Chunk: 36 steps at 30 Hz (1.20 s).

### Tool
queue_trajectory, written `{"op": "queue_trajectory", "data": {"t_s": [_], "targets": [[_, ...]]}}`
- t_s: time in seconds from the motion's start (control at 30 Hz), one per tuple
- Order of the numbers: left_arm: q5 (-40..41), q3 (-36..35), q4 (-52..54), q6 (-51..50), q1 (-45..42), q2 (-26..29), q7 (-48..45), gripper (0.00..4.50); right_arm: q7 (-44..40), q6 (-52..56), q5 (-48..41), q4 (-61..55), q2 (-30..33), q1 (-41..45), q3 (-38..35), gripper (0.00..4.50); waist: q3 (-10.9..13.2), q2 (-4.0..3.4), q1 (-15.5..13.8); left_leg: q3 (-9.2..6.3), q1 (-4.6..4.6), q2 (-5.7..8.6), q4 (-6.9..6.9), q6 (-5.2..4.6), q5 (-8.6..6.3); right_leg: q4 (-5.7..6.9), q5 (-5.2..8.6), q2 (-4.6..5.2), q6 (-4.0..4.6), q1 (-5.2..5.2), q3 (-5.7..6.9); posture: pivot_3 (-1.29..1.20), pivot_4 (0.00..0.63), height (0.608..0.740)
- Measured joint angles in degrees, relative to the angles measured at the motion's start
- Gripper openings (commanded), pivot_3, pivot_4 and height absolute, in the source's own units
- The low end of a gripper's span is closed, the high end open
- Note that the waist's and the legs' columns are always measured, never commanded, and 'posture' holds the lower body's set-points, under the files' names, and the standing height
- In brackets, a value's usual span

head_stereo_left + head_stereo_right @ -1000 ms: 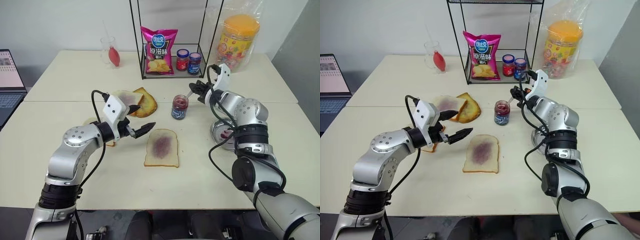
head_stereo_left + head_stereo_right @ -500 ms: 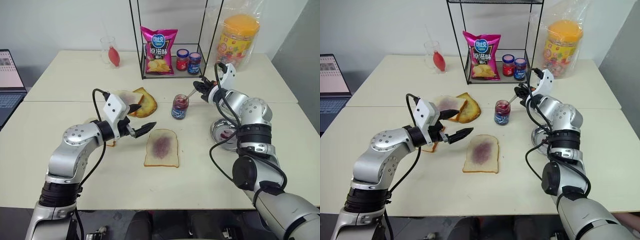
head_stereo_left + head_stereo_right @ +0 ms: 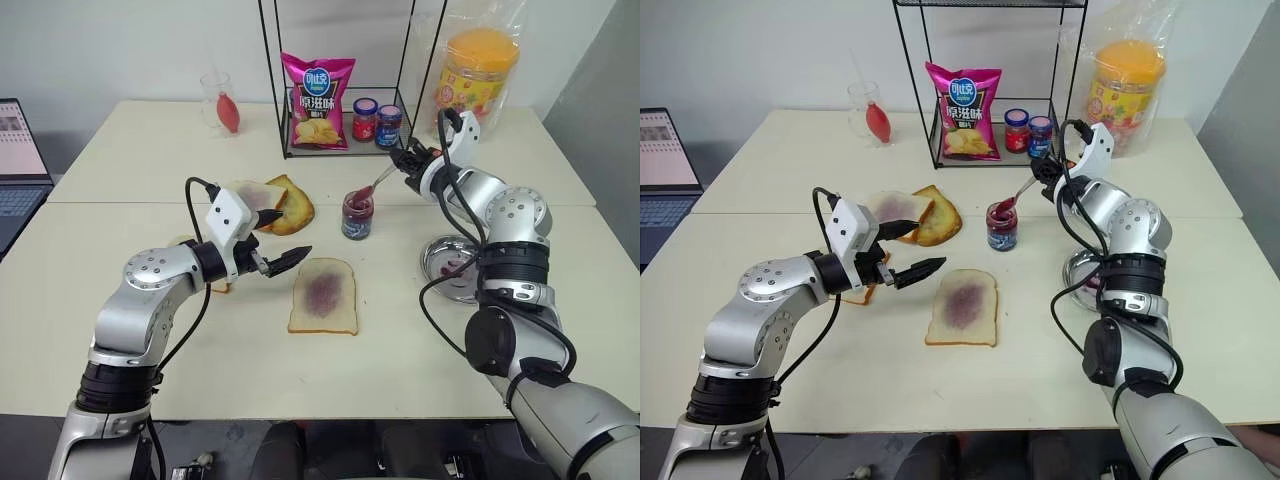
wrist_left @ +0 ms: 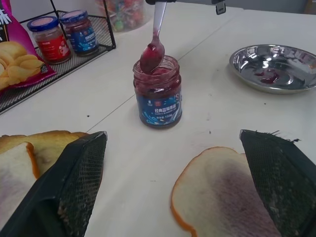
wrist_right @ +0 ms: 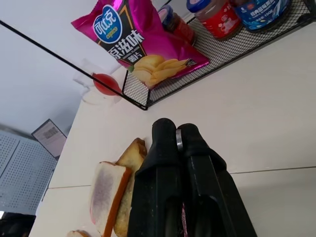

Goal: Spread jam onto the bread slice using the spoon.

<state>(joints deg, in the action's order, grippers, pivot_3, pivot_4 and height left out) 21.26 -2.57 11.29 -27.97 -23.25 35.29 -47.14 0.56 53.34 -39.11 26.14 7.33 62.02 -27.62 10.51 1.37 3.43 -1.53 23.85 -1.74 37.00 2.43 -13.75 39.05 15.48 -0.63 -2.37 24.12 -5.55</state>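
My right claw (image 3: 408, 160), pinched tight on the spoon (image 3: 371, 187), has lifted its jam-loaded bowl up to the rim of the jam jar (image 3: 356, 216). My left claw (image 3: 272, 238) hangs wide open, empty, beside the bread slice (image 3: 323, 296), where this scoop goes next.

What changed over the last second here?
The right gripper, shut on the spoon, rose and lifted its jam-coated bowl out of the jam jar to just above the rim. The open left gripper, the bread slice and the steel dish stayed put.
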Motion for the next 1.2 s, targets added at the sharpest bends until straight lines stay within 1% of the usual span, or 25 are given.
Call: {"op": "queue_trajectory", "data": {"t_s": [0.17, 0.27, 0.33, 0.43, 0.53, 0.6, 0.7, 0.73, 0.8, 0.83, 0.87, 1.0, 1.2], "targets": [[0.1, 0.0, -0.2, 0.7, -0.4, 1.2, -1.3, 4.50, 2.5, 1.7, -2.9, -1.8, 0.2, 0.0, -3.2, 0.02, 0.0, 0.00, 0.0, 0.01, 0.01, 0.00, -0.01, 0.00, 0.00, -0.02, 0.00, 0.00, 0.00, 0.00, -0.01, 0.00, 0.150, 0.740], [0.7, -0.2, -0.1, 1.0, -0.4, 2.4, -3.1, 4.50, 5.1, 4.8, -8.2, -4.7, -1.1, -0.1, -7.1, 0.02, 0.0, 0.00, 0.1, 0.01, 0.01, -0.02, -0.03, -0.01, 0.00, -0.01, 0.00, -0.01, 0.00, 0.02, 0.00, 0.00, 0.150, 0.740], [1.7, -0.7, 0.4, 1.0, 0.5, 3.7, -4.7, 4.50, 6.4, 7.7, -12.5, -7.8, -2.2, -0.2, -8.5, 0.02, 0.0, -0.01, 0.4, 0.00, 0.02, -0.05, -0.04, -0.01, 0.00, 0.00, 0.00, -0.03, 0.00, 0.03, 0.00, 0.00, 0.150, 0.740], [3.6, -1.3, 2.2, 0.8, 2.4, 5.3, -6.9, 4.50, 7.5, 11.6, -16.8, -11.9, -2.9, -0.3, -8.7, 0.02, 0.0, -0.01, 0.4, -0.01, 0.01, -0.06, -0.05, -0.01, -0.01, -0.02, 0.00, -0.04, 0.00, 0.02, 0.01, 0.00, 0.150, 0.740], [5.7, -2.2, 6.2, -0.4, 7.3, 7.8, -9.3, 4.50, 7.7, 16.9, -21.6, -17.6, -3.1, -2.4, -6.5, 0.02, 0.0, -0.01, 0.7, -0.01, 0.03, -0.07, -0.05, -0.01, -0.01, -0.05, 0.01, -0.04, 0.00, 0.02, 0.00, 0.00, 0.150, 0.740], [7.2, -3.1, 9.4, -1.2, 11.4, 8.5, -9.8, 4.50, 7.0, 21.0, -25.2, -22.1, -3.1, -5.4, -4.1, 0.02, 0.0, -0.01, 1.0, -0.01, 0.03, -0.08, -0.06, -0.02, -0.01, -0.07, 0.02, -0.04, -0.01, 0.02, -0.01, 0.00, 0.150, 0.740], [9.1, -4.5, 14.1, -2.9, 16.2, 8.5, -9.5, 4.50, 3.5, 24.8, -27.0, -28.7, -1.3, -10.4, 2.5, 0.02, 0.0, -0.01, 1.1, -0.05, 0.03, -0.07, -0.03, -0.02, -0.01, -0.06, 0.02, -0.04, -0.01, 0.00, 0.00, 0.00, 0.150, 0.740], [9.3, -4.7, 14.9, -3.1, 17.1, 8.5, -9.2, 4.50, 2.3, 25.0, -26.8, -29.9, -1.1, -11.6, 4.5, 0.02, 0.0, -0.01, 1.1, -0.05, 0.04, -0.05, -0.02, -0.02, -0.01, -0.05, 0.02, -0.04, -0.01, 0.01, 0.01, 0.00, 0.150, 0.740], [9.5, -6.6, 17.6, -3.1, 21.8, 8.5, -8.2, 4.50, -2.3, 24.1, -24.9, -35.7, 0.9, -16.9, 11.6, 0.02, 0.0, 0.01, 1.3, -0.03, -0.04, -0.08, -0.02, -0.02, -0.01, -0.06, 0.03, -0.05, -0.03, -0.03, -0.03, 0.00, 0.150, 0.740], [9.5, -6.8, 17.8, -3.1, 22.7, 8.5, -8.0, 4.50, -3.1, 23.5, -24.4, -36.3, 1.1, -17.9, 12.8, 0.02, 0.0, 0.01, 1.4, -0.02, -0.03, -0.08, -0.02, -0.02, -0.01, -0.06, 0.05, -0.05, -0.06, -0.01, -0.03, 0.00, 0.150, 0.740], [9.5, -7.1, 18.3, -3.1, 24.3, 8.5, -7.4, 4.50, -5.0, 22.2, -22.8, -37.4, 1.6, -19.7, 15.5, 0.02, 0.0, 0.00, 1.4, -0.02, -0.04, -0.09, -0.01, -0.02, -0.01, -0.06, 0.17, -0.07, -0.26, 0.00, -0.05, 0.00, 0.150, 0.740], [10.0, -8.2, 21.5, -3.4, 28.0, 8.5, -6.4, 4.50, -10.9, 16.1, -17.2, -39.7, 3.2, -22.4, 23.4, 0.02, 0.0, 0.00, 1.4, -0.02, -0.07, -0.13, 0.04, -0.02, 0.00, -0.06, 0.19, -0.12, -0.28, -0.02, -0.06, 0.00, 0.150, 0.740], [9.7, -9.1, 25.8, -3.0, 36.0, 8.3, -4.2, 4.50, -19.1, 3.2, -4.5, -40.4, 6.0, -26.1, 35.6, 0.02, 0.0, 0.02, 1.4, 0.02, -0.06, -0.13, 0.02, -0.01, 0.00, -0.07, 0.18, -0.10, -0.26, 0.01, -0.10, 0.00, 0.150, 0.740]]}}
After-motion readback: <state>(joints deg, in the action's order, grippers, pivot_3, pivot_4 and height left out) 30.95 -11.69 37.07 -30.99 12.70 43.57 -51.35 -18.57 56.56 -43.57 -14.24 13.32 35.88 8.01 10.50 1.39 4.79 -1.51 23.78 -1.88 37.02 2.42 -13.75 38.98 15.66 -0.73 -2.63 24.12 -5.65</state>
